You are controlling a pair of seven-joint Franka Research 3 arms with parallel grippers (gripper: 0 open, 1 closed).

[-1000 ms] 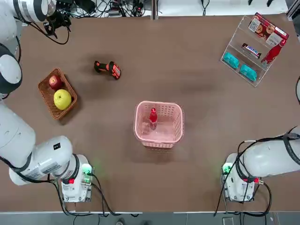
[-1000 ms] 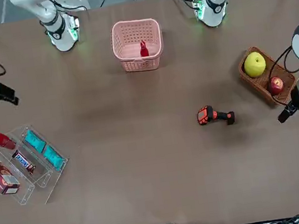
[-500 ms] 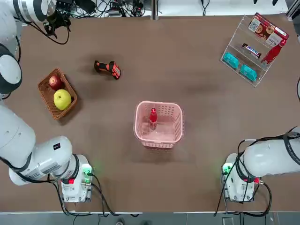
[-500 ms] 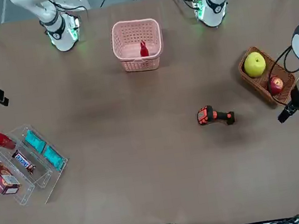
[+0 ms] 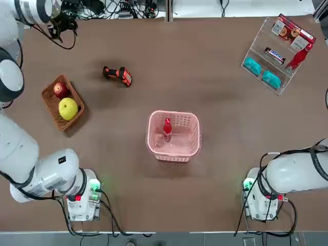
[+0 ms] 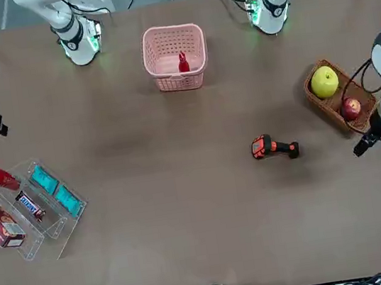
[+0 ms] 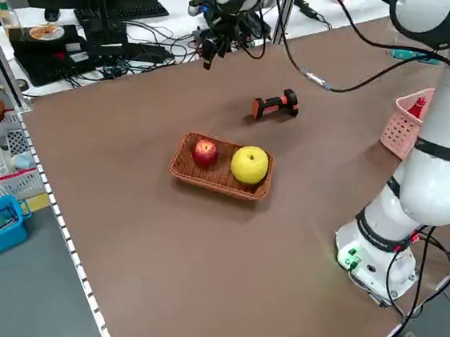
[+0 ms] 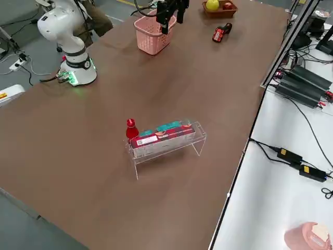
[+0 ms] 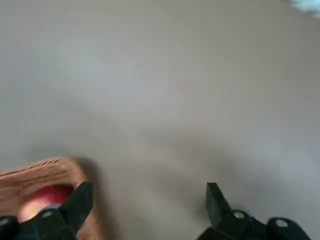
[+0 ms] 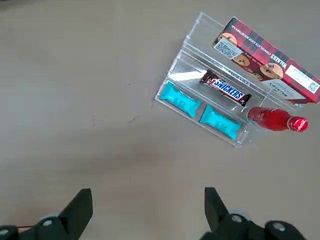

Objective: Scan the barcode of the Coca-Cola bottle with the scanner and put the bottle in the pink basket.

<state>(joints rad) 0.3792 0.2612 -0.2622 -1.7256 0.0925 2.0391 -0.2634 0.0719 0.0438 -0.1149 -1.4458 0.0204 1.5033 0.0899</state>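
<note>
A red Coca-Cola bottle (image 5: 167, 128) stands upright inside the pink basket (image 5: 190, 134) at mid-table, also seen as the bottle (image 6: 183, 62) in the front view. The black and orange scanner (image 5: 118, 75) lies on the table to the far left of the basket, with no gripper touching it. My left gripper (image 9: 147, 205) hangs open and empty, high over the far left corner, near the wicker basket. Out over the table's right side, my right gripper (image 10: 147, 207) is open and empty above the clear shelf.
A brown wicker basket (image 5: 51, 105) with a red apple (image 5: 60, 89) and a yellow fruit sits at the left. The clear shelf (image 5: 256, 48) at the far right holds teal packets, a Snickers bar, a cookie box and a second red bottle (image 10: 277, 120).
My right gripper has drifted a little further out toward the table's right edge. Bottle, basket, scanner and left arm have not moved.
</note>
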